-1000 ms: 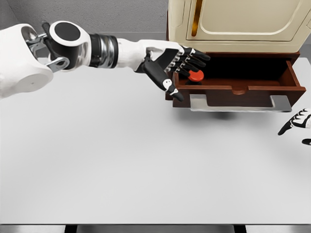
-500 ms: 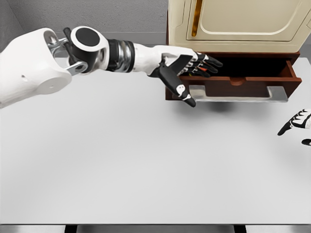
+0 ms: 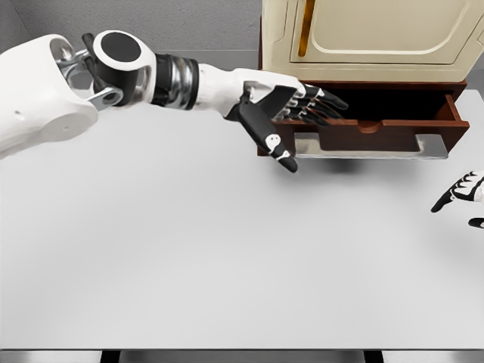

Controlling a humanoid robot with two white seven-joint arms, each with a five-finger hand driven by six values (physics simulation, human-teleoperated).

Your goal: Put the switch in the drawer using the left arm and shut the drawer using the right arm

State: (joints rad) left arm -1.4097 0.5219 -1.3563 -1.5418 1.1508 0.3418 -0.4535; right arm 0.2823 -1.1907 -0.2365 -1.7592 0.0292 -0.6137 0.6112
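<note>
The dark wooden drawer stands partly pulled out of the cream cabinet, with a grey handle along its front. My left hand reaches in from the left over the drawer's left front corner. Its fingers are spread over the drawer's inside, its thumb hangs down in front of the drawer face, and it holds nothing that I can see. The switch does not show; the fingers cover that corner of the drawer. My right hand hovers low at the right edge, below the drawer's right end, fingers relaxed.
The cabinet stands at the far right of the white table. The left arm's elbow and shoulder fill the upper left. The table's front edge runs along the bottom.
The drawer front has slid back toward the cabinet. The red switch seen in the drawer a second ago is now hidden behind my left fingers, which moved slightly right. The right hand stayed put.
</note>
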